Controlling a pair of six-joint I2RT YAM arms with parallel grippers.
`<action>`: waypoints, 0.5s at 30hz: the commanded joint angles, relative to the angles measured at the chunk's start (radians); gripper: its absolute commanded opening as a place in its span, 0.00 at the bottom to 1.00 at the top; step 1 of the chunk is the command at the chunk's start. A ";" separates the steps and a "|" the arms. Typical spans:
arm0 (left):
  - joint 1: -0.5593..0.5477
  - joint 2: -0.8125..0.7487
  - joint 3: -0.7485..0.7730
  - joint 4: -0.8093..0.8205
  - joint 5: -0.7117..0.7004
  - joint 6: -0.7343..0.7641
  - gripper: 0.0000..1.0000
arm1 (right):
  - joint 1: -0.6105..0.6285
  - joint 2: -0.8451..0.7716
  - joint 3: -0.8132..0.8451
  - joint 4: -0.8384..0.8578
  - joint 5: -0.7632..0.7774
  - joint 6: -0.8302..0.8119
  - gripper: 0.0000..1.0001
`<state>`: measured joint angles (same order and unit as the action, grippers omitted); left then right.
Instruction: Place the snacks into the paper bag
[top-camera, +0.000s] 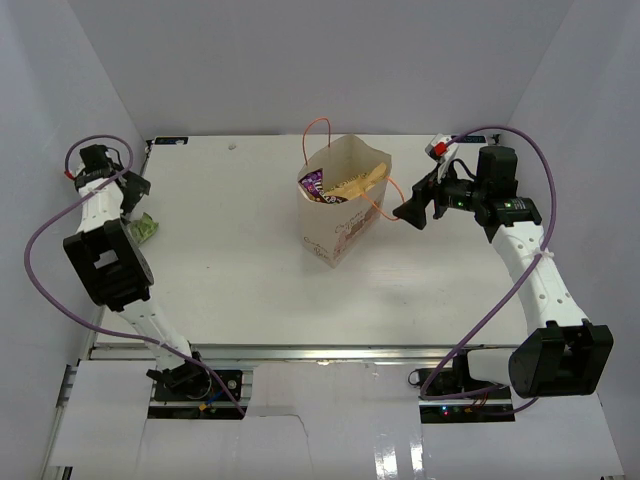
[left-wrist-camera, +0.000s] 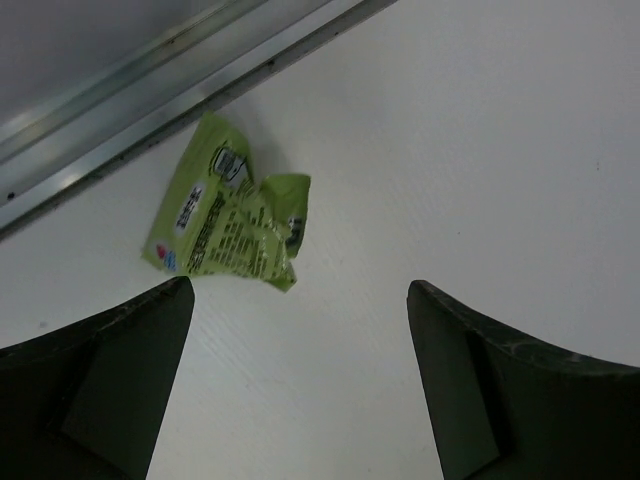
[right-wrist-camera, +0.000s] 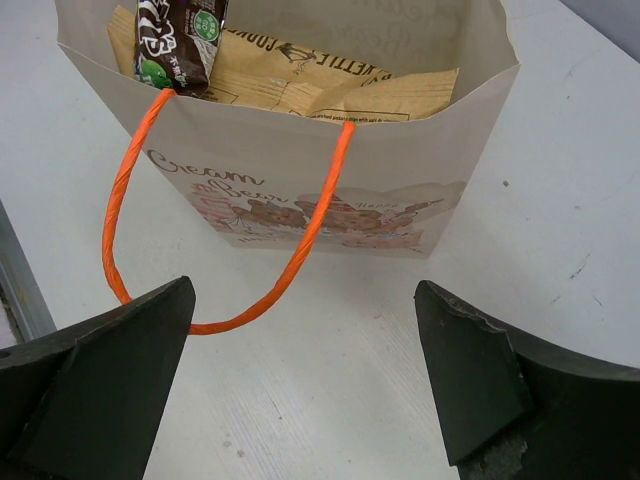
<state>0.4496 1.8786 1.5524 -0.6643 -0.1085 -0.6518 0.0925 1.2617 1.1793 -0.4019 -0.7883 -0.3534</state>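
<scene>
**Left wrist view.** Your left gripper (left-wrist-camera: 300, 290) hangs with its dark fingers (left-wrist-camera: 100, 390) spread wide and nothing between them. It is above a green packet (left-wrist-camera: 232, 218) that lies on the white table (left-wrist-camera: 480, 150), near the metal rail (left-wrist-camera: 150, 100) at the table's edge. The packet is thin printed film, crumpled and folded over at one corner. Judge it light, soft and rather slick. The raised crumple probably offers the surest pinch, whereas a flat edge may slide away.

**Right wrist view.** Your right gripper (right-wrist-camera: 302, 290) likewise stands open and empty, facing the paper bag (right-wrist-camera: 400, 160). The bag is upright, of cream paper with pinkish print, and its mouth gapes. Inside it are a tan crinkly bag (right-wrist-camera: 300, 85) and a dark brown bar (right-wrist-camera: 180, 40), the bar leaning at the rim. A twisted orange cord handle (right-wrist-camera: 318, 205) droops down the outer wall. Expect the paper bag to be light and to tip or slide if nudged.

**Top view.** The paper bag stands mid-table. The green packet lies at the far left edge under the left gripper, well apart from the bag. The right gripper sits just beside the bag's right side.
</scene>
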 joint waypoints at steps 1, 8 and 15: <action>-0.003 0.108 0.086 0.012 -0.004 0.110 0.98 | -0.008 -0.013 -0.003 0.040 -0.031 0.017 0.96; -0.003 0.278 0.181 -0.104 -0.037 0.158 0.85 | -0.017 0.010 0.028 0.040 -0.022 0.034 0.96; -0.009 0.278 0.114 -0.104 -0.019 0.147 0.44 | -0.017 0.004 0.036 0.037 -0.028 0.051 0.96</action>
<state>0.4446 2.1811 1.7069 -0.7334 -0.1387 -0.5064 0.0788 1.2697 1.1797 -0.3920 -0.7906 -0.3187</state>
